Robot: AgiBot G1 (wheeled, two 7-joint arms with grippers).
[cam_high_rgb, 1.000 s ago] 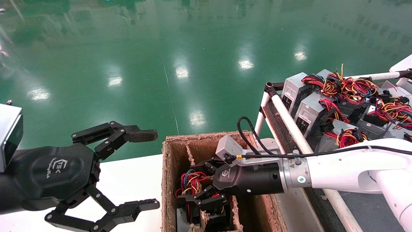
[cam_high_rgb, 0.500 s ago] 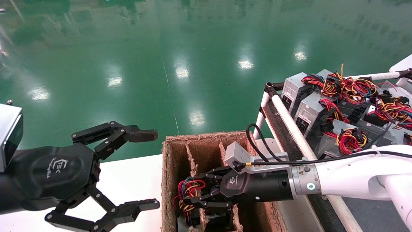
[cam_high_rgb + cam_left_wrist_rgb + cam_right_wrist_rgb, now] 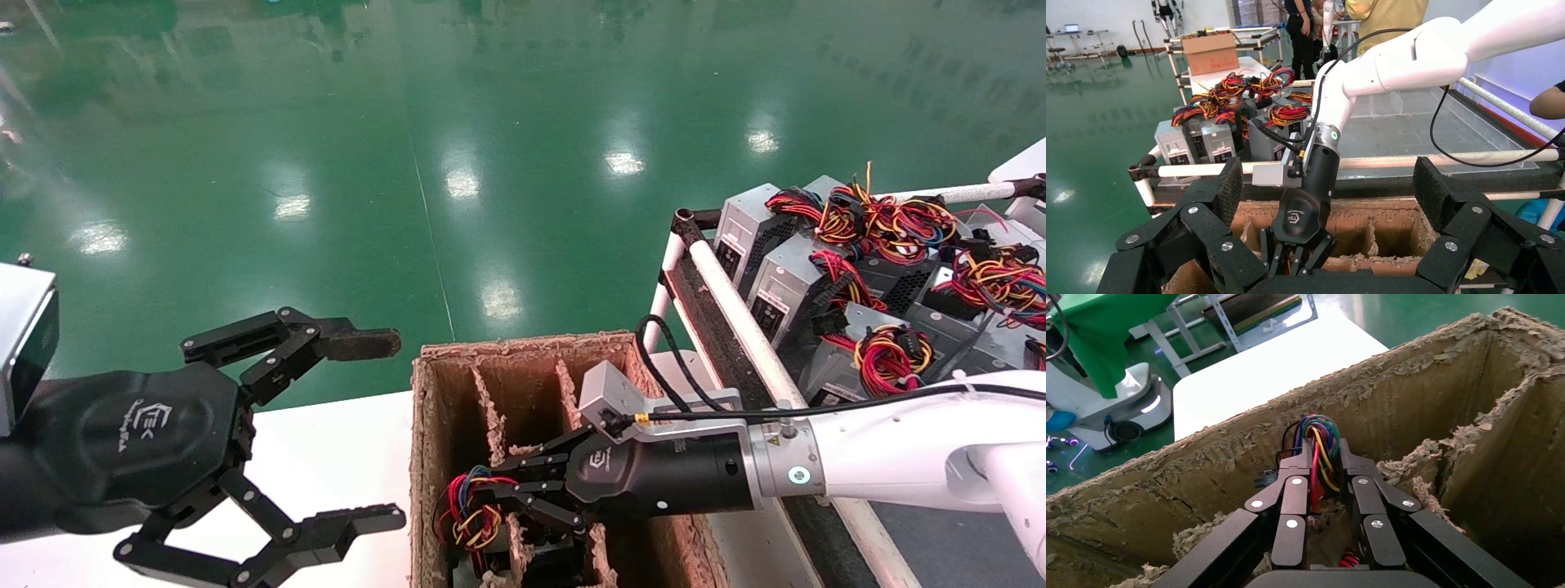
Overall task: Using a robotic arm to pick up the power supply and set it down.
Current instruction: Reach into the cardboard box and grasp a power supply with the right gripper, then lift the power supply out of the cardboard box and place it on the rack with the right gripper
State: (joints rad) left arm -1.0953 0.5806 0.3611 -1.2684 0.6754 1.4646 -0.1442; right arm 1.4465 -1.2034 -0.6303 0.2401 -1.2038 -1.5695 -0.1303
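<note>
Beside the cardboard crate (image 3: 425, 457), the left gripper (image 3: 359, 433) idles, jaws spread. Inside it, the right gripper (image 3: 1327, 478) pinches the power supply's wire bundle (image 3: 1319, 438) — closing on it, apparently. Beyond the crate, spare units (image 3: 784, 278) wait.

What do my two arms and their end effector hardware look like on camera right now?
Both end effectors are black, with rounded palms bearing a white logo and two jointed linkage fingers: left end effector, right end effector. The right arm is white, with a silver wrist ring, a grey box on a bracket, and a black cable running along it.
</note>
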